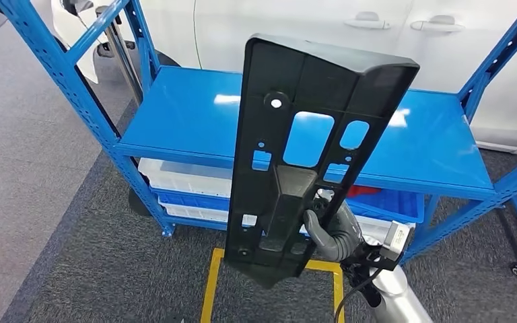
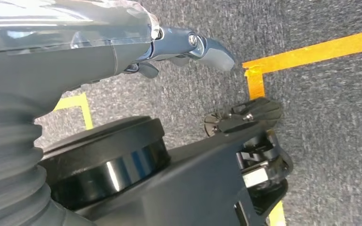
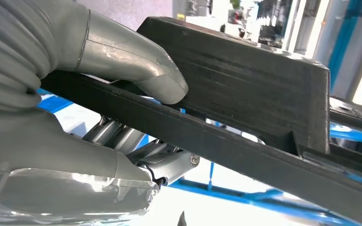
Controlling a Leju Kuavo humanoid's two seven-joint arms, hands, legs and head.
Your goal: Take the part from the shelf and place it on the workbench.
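While the right hand [image 1: 328, 232] holds the black plastic part [image 1: 309, 145] by its lower edge, the long panel stands nearly upright above the grip, so the carry to the workbench is best done slowly and without sharp turns; a quick swing could lever the tall piece out of the fingers. In the right wrist view the thumb [image 3: 136, 63] presses on one face of the part's rim and the darker fingers [image 3: 122, 136] close from the other side, a firm pinch. The right arm reaches up from below, forearm raised in front of the body. The left hand [image 2: 188, 47] hangs low over the carpet, holding nothing, fingers loosely extended. Beyond the part stands the blue shelf [image 1: 188, 114], which it has already left.
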